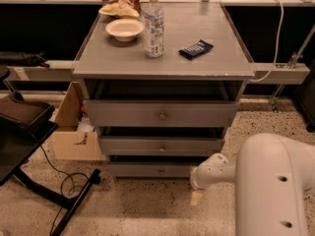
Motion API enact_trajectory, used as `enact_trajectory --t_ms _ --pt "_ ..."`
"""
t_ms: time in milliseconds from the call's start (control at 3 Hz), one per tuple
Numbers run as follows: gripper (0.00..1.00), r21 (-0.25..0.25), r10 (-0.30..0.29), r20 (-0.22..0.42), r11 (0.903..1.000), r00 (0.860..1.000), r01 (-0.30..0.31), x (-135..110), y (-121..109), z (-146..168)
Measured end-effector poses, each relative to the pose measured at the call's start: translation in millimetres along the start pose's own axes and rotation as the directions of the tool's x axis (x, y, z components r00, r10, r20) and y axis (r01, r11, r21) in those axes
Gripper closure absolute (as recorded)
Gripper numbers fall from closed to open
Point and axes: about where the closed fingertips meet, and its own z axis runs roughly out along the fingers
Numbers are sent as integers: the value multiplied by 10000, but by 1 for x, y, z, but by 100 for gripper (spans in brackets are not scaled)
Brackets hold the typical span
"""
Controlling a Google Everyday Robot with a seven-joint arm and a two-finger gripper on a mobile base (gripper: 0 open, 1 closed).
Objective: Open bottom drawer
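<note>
Approach step: the pincer (pixel 198 176) sat just right of the bottom drawer (pixel 142 169); grip open. Next, it should reach the knob (pixel 161 171).

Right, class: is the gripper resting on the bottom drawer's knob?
No: the gripper sits low by the right end of the bottom drawer, well away from its knob at the front's middle.

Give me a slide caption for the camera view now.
Tool hangs low by the right end of the bottom drawer, clear of its knob; bowl, bottle and packet on top.
</note>
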Motion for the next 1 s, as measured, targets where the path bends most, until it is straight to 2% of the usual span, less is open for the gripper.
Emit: enact_trajectory --t_ms 333,667,1000 --pt "0 559 -581 -62 9967 9983 583 6 -22 44" --pt "0 972 -1006 -538 9897 9935 1055 14 -48 76" --pt "0 1213 -1055 -978 9857 9896 1171 20 -69 103"
